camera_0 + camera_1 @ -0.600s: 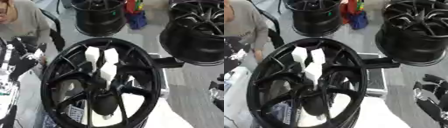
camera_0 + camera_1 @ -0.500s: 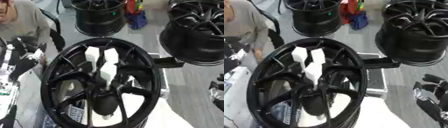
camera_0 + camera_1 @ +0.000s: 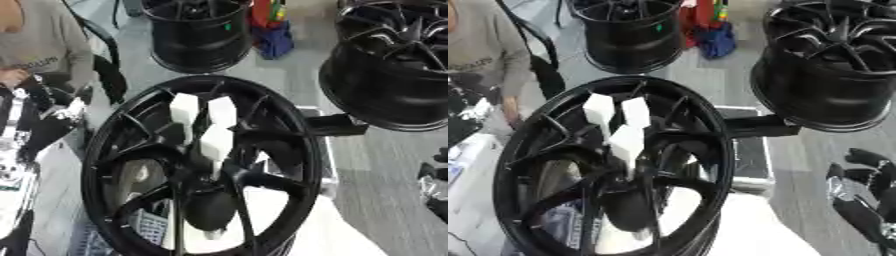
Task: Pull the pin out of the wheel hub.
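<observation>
Spare black rims stand behind while my right hand (image 3: 864,187), fingers relaxed and empty, hangs low, with the wheel hub (image 3: 206,165) and its white pins (image 3: 216,141) up-left of it, axis roughly upright.

Floor (image 3: 297,75): grey, smooth, evenly lit, filling the far and right parts of the scene; black wheel rim (image 3: 199,32) standing on it at the far centre; second black rim with spokes (image 3: 833,65) at the upper right, large, near the edge; red and blue items (image 3: 715,30) on the floor between the two rims, shapes not clear; white surface (image 3: 745,230) at the lower centre; black chair back (image 3: 535,60) at the upper left.
</observation>
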Motion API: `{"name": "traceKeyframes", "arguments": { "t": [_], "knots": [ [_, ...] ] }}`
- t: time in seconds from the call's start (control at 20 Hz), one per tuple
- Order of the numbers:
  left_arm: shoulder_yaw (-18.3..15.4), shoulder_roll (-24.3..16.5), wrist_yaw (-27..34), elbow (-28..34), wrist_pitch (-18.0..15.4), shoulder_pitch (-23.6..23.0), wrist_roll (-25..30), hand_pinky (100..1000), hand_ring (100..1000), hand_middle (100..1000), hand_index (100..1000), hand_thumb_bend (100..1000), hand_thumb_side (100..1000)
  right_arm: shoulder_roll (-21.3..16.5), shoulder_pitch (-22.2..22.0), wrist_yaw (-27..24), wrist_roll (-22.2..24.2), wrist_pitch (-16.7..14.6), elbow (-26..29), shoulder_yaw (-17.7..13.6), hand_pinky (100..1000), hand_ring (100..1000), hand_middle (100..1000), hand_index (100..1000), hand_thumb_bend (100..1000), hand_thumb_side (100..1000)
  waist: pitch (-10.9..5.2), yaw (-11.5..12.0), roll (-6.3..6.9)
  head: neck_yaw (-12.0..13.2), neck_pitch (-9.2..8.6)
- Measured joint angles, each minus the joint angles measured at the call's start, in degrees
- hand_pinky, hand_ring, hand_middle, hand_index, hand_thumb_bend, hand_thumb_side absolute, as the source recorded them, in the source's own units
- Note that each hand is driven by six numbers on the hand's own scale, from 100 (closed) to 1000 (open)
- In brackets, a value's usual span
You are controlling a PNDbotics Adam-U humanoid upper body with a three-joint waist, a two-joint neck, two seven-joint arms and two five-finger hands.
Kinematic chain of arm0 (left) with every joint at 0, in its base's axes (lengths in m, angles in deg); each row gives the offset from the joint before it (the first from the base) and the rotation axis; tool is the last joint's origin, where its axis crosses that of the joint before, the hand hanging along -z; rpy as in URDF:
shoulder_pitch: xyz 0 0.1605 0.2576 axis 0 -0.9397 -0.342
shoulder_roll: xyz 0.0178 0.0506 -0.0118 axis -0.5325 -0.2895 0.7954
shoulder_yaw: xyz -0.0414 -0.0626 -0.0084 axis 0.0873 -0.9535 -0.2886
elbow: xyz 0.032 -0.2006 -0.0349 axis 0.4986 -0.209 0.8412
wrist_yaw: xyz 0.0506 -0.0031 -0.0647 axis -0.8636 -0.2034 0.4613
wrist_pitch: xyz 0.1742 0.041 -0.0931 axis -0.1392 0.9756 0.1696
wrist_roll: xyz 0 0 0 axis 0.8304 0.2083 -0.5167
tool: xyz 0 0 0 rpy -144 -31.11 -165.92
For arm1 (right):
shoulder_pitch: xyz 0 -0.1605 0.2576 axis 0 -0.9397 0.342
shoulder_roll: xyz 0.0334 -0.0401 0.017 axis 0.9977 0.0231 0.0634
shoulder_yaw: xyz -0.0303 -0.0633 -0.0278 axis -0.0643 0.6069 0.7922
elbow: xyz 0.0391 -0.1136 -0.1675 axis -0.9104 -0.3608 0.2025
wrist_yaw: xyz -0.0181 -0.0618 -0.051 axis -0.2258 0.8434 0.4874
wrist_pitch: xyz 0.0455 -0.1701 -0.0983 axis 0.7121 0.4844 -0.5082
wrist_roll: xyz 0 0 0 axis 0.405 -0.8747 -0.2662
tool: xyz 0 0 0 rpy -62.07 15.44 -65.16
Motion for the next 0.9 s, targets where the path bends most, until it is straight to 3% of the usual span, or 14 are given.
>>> {"name": "traceKeyframes", "arguments": {
  "t": [0.35, 0.5, 0.65, 0.9],
  "knots": [
    [0.0, -0.1, 0.0, 0.0, 0.0, 0.1, 0.0, 578, 482, 509, 688, 461, 320, 0.0, 0.0, 0.0, 0.0, 0.0, 0.0, 0.0, 726, 593, 653, 741, 205, 100, 0.00, -0.2, 0.03, 0.0, -0.01],
    [0.6, -2.3, 0.0, 0.0, 0.0, 0.6, 0.9, 585, 493, 525, 696, 466, 333, 0.0, 0.0, 0.0, 0.0, 0.0, 0.0, 0.0, 726, 593, 653, 741, 206, 100, -0.03, -0.4, 0.20, 0.0, -0.01],
    [2.4, -6.8, -0.2, 0.6, -0.1, 2.2, 3.1, 603, 510, 545, 714, 465, 356, 0.0, 0.0, 0.0, 0.0, 0.0, 0.0, 0.0, 727, 593, 653, 741, 207, 100, -0.17, -0.8, 0.31, 0.0, -0.01],
    [8.4, -18.8, -1.1, 1.6, -0.9, 7.8, 10.4, 651, 564, 610, 763, 460, 388, -0.1, 0.0, 0.0, 0.2, 0.0, 0.0, 0.4, 727, 593, 653, 741, 208, 100, -0.33, -1.5, 0.92, 0.4, 0.00]
  ]
}}
